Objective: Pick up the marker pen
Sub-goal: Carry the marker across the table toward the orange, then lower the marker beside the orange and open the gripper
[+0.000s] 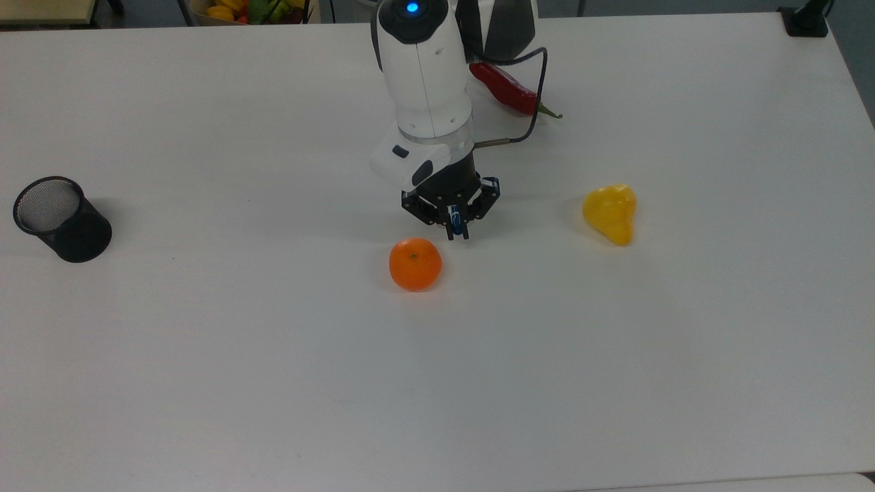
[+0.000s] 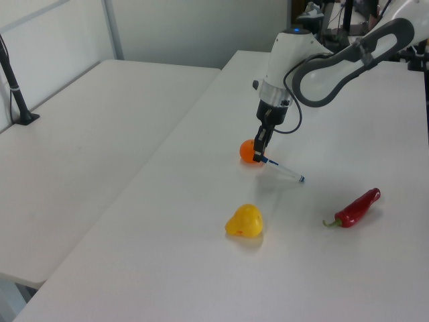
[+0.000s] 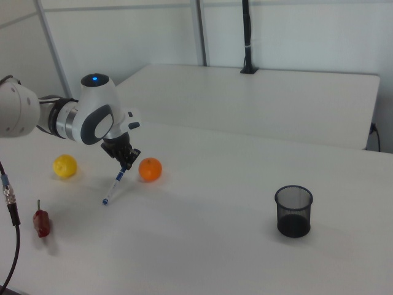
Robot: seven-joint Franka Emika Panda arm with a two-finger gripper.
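My gripper (image 1: 456, 231) (image 2: 259, 155) (image 3: 125, 165) is shut on the blue-capped end of the marker pen (image 2: 281, 170) (image 3: 114, 186). The slim white barrel slants down from the fingers, and its small blue tip sits at or just above the white table (image 1: 273, 383). From the top view I see just a bit of blue marker pen (image 1: 456, 222) between the fingers. The gripper hangs low, close beside the orange (image 1: 415, 264) (image 2: 249, 151) (image 3: 150, 169), on the top view's right of it.
A yellow pear-shaped fruit (image 1: 610, 212) (image 2: 244, 221) (image 3: 64, 166) and a red chili pepper (image 1: 507, 89) (image 2: 356, 208) (image 3: 42, 222) lie nearby. A black mesh pen cup (image 1: 61, 219) (image 3: 293, 211) stands at the top view's far left. A fruit basket (image 1: 249, 9) sits beyond the table's far edge.
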